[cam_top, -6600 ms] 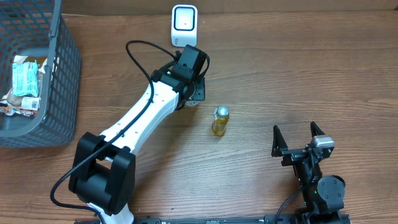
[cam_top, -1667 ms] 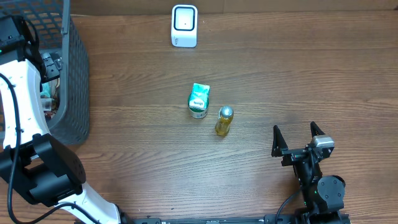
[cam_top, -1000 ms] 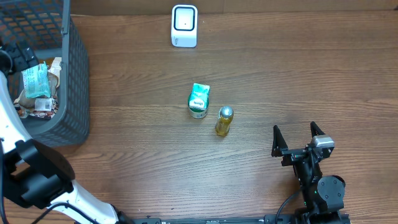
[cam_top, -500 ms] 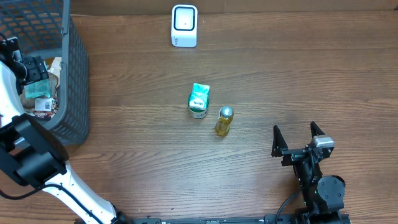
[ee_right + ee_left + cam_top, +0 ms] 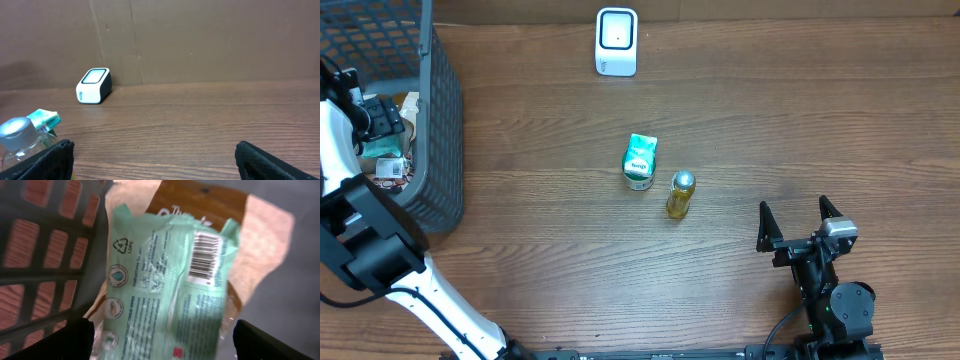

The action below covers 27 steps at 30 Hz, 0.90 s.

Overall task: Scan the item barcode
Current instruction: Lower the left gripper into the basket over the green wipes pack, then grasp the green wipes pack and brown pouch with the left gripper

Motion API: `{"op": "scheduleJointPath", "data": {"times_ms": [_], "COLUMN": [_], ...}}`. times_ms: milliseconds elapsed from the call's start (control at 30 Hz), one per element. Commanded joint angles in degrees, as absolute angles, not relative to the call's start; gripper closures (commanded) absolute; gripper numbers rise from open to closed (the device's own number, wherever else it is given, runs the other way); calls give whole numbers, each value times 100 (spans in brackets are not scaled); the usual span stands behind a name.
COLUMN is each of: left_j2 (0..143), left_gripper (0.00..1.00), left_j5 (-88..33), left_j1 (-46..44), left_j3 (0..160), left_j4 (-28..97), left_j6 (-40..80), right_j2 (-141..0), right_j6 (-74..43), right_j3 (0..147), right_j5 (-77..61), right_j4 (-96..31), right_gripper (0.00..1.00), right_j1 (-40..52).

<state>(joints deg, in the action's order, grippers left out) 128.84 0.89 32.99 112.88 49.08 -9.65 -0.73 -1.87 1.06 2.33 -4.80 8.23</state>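
Two arms sit at a brown wooden table (image 5: 800,120) backed by a cardboard wall (image 5: 200,40). The left gripper (image 5: 172,339), jaws spread, hangs inside the grey basket (image 5: 438,130) over a green packet (image 5: 165,290), barcode showing. The right gripper (image 5: 793,212) rests spread at the front. A scanner (image 5: 616,40) stands at the far edge, and a pouch (image 5: 640,162) and a bottle (image 5: 679,194) stand mid-table.

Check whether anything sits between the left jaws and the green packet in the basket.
Nothing visible does. The green packet lies uppermost, barcode facing the camera, straight ahead of the open left jaws; the basket wall stands off to one side.
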Motion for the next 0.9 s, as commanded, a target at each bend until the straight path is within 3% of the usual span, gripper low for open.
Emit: {"op": "scheduleJointPath", "data": {"times_ms": [0, 33, 100, 233, 533, 733, 867], "left_j2": [13093, 13093, 13091, 13069, 12982, 12864, 12648], "left_gripper": [13, 15, 28, 37, 41, 51, 52], "left_j5": [362, 357, 357, 364, 895, 917, 919], "left_j1": [3262, 3262, 3262, 3262, 3232, 3212, 3212], "left_j3": [11351, 11351, 11351, 11351, 11354, 11354, 11354], "left_j4": [4840, 4836, 4845, 4958, 5520, 5811, 5872], "left_j6": [-1074, -1074, -1074, -1074, -1072, -1063, -1022], "right_j2": [-16, -16, -16, -16, -16, -16, -16], "right_j6": [-163, -165, -165, -163, -163, -165, -163], "right_j3": [45, 45, 45, 45, 45, 45, 45], "right_j5": [224, 224, 224, 224, 224, 224, 224], "right_j4": [-462, -462, -462, -462, -462, -462, -462], "right_gripper": [0, 0, 0, 0, 0, 0, 0], "right_j1": [786, 786, 786, 786, 786, 786, 786]}}
